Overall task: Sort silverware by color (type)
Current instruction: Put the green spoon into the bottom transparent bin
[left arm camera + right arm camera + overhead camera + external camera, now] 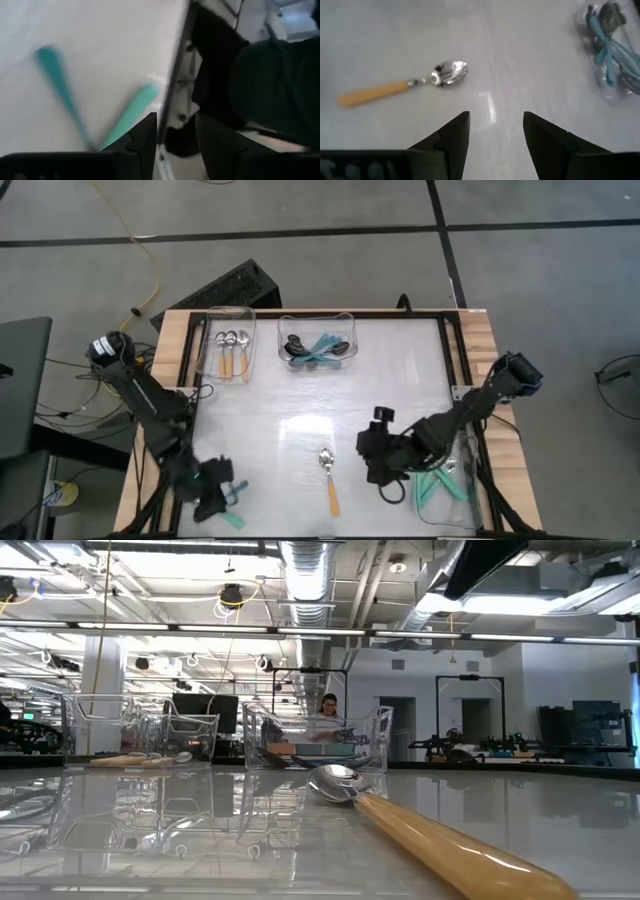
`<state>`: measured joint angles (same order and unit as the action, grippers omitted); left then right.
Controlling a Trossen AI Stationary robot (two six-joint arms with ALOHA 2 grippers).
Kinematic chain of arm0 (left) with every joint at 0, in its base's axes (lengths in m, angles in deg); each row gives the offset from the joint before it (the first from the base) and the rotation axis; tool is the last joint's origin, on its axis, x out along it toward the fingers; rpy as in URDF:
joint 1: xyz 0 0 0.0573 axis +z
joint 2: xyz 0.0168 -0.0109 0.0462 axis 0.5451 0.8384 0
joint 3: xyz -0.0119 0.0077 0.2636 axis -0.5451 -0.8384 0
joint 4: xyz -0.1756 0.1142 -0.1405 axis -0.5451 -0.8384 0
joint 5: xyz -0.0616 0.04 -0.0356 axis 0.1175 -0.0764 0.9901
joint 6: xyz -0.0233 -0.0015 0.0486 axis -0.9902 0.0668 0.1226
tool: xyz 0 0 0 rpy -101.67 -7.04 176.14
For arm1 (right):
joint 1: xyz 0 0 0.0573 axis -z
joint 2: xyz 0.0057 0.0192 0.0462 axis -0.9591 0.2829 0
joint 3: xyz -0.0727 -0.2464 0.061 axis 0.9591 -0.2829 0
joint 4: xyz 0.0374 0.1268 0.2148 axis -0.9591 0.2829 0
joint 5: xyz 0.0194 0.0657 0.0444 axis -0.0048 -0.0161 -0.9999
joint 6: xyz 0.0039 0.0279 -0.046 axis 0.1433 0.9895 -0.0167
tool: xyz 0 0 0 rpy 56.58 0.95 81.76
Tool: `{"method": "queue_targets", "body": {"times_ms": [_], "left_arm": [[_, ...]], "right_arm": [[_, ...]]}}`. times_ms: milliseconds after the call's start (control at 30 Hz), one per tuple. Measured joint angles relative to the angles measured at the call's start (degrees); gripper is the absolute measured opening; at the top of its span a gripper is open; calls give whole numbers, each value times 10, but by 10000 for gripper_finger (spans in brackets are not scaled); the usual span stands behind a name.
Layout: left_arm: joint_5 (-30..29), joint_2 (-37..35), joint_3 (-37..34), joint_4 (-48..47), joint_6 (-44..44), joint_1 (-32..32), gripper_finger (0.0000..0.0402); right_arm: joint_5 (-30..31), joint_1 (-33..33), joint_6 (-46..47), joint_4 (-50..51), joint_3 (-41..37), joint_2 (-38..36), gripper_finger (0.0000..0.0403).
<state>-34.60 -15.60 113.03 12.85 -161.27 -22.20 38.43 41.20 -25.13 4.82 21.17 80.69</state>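
Left gripper (215, 498) at near-left table corner, jaws apart, nothing between them, two teal-handled spoons (65, 95) on the table just beside it. Far left clear bin (228, 345) holds orange-handled spoons (232, 352). Far centre bin (318, 343) holds teal-handled spoons (322, 348). One orange-handled spoon (329, 477) lies loose on the table near centre. Right gripper (375, 455) just right of it, jaws apart, empty. Near-right bin (462, 515) holds more teal spoons (437, 483).

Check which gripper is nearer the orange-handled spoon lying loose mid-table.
Right. The right gripper hovers just beside the orange-handled spoon, fingers open and empty. The left gripper sits farther off at the table's near-left corner, over teal-handled spoons.
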Motion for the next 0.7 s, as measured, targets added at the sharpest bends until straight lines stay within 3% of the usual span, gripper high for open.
{"method": "queue_targets", "body": {"times_ms": [100, 200, 300, 500, 700], "left_arm": [[-84, 40, 39, -2, 46, -57, 118], [-118, 100, 70, -4, 139, -84, 118], [-102, 158, 91, -7, 205, -86, 118], [-22, 213, 101, -21, 222, -74, 118], [-42, 212, 101, -46, 261, -74, 118]], "right_arm": [[-23, 21, -21, -2, 0, 2, 207], [-41, 42, -32, -15, 0, 1, 207], [-49, 57, -35, -26, 0, -3, 207], [-66, 66, -34, -34, 0, -4, 207], [-73, 65, -33, -49, 0, 0, 207]]}}
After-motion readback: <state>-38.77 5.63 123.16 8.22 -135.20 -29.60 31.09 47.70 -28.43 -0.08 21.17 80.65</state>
